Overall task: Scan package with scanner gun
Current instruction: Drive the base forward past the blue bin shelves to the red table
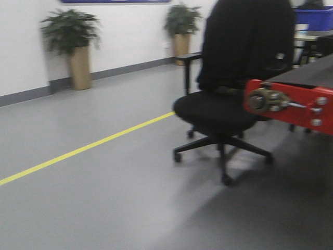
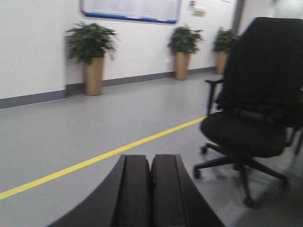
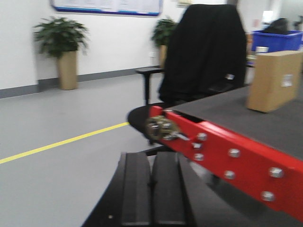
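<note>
A tan cardboard box with a small white label, the package (image 3: 273, 80), stands on the dark table top at the right of the right wrist view, well beyond my right gripper (image 3: 151, 157). That gripper is shut with nothing in it, low in front of the table's red edge (image 3: 236, 156). My left gripper (image 2: 150, 159) is also shut and empty, held over bare grey floor. The scanner gun is out of view. Neither gripper shows in the front view.
A black swivel chair (image 1: 229, 104) draped with dark cloth stands beyond the near corner of the red-edged table (image 1: 291, 101). A yellow floor line (image 1: 83, 150) crosses the grey floor. Potted plants (image 1: 78, 52) line the white wall. A blue bin (image 3: 277, 40) sits behind the table.
</note>
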You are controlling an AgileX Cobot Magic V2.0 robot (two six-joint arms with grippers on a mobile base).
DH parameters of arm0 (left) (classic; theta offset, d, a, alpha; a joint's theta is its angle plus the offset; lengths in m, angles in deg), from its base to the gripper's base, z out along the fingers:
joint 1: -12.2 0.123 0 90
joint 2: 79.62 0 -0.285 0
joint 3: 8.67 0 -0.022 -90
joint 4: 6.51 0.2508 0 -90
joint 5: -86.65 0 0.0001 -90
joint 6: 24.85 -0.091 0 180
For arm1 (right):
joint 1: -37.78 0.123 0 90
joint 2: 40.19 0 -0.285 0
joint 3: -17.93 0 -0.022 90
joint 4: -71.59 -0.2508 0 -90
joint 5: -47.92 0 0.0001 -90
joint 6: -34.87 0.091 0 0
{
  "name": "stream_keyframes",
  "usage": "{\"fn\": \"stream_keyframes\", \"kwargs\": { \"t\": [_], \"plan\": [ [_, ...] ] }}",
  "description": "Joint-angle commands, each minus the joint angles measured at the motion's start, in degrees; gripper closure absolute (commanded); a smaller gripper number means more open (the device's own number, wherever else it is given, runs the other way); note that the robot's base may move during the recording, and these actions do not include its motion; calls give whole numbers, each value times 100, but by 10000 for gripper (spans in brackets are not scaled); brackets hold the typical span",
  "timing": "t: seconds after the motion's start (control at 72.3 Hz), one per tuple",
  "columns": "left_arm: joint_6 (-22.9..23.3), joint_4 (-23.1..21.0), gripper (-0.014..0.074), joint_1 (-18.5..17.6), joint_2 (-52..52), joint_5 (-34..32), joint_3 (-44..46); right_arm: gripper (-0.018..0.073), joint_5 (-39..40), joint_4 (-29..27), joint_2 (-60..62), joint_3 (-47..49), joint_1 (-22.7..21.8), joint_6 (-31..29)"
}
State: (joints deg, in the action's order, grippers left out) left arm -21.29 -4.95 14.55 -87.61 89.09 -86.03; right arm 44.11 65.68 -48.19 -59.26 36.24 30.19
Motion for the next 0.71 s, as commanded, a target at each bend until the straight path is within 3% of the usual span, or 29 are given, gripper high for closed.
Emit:
{"fn": "stream_keyframes", "kwargs": {
  "t": [0.0, 0.692],
  "plan": [
    [11, 5, 707, 5, 20, -86, 15, 727, 82, 31, 21, -3, 1, 1],
    [11, 5, 707, 5, 20, -86, 15, 727, 82, 31, 21, -3, 1, 1]
  ]
}}
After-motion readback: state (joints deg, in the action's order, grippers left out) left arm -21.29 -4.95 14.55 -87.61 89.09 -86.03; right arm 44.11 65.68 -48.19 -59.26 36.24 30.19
